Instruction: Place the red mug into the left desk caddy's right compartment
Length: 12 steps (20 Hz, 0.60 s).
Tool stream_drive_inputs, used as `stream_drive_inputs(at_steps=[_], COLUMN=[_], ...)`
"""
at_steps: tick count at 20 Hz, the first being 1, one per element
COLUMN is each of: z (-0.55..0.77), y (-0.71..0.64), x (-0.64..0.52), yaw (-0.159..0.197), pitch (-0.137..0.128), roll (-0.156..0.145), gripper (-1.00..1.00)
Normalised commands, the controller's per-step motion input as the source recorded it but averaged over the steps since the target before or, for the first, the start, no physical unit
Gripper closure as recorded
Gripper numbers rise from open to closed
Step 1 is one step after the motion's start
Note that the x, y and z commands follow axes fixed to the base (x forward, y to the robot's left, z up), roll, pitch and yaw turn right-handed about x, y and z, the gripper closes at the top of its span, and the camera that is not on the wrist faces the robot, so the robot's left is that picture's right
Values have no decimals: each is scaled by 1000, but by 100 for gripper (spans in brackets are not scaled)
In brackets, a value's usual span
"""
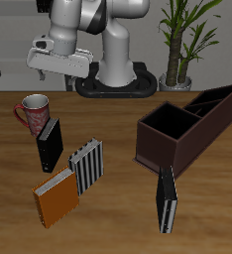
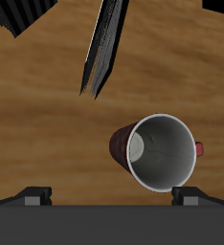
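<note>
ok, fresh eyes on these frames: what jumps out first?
The red mug stands upright near the table's back edge, right beside a black book, with the end effector hovering above and not on it; the wrist view looks straight down into its white inside. Across the table sits the big dark caddy, its compartments empty. Striped and orange books lie nearer the front.

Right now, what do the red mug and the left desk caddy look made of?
Red mug: likely glazed ceramic; dark red speckled outside, smooth white inside. Left desk caddy: looks like matte plastic or painted wood; flat maroon-brown walls, thin dividers, no grain visible. Simulator render, so uncertain.
</note>
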Motion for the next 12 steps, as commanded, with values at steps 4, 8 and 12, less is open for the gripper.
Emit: stream_drive_inputs(at_steps=[4,8,12], z=[-44,-99,-101], y=[-213,-114,-30], x=[-44,68,111], yaw=[-21,-6,-4], pitch=[4,11,8], roll=[-25,-17,-17], gripper=[-100,-100,-100])
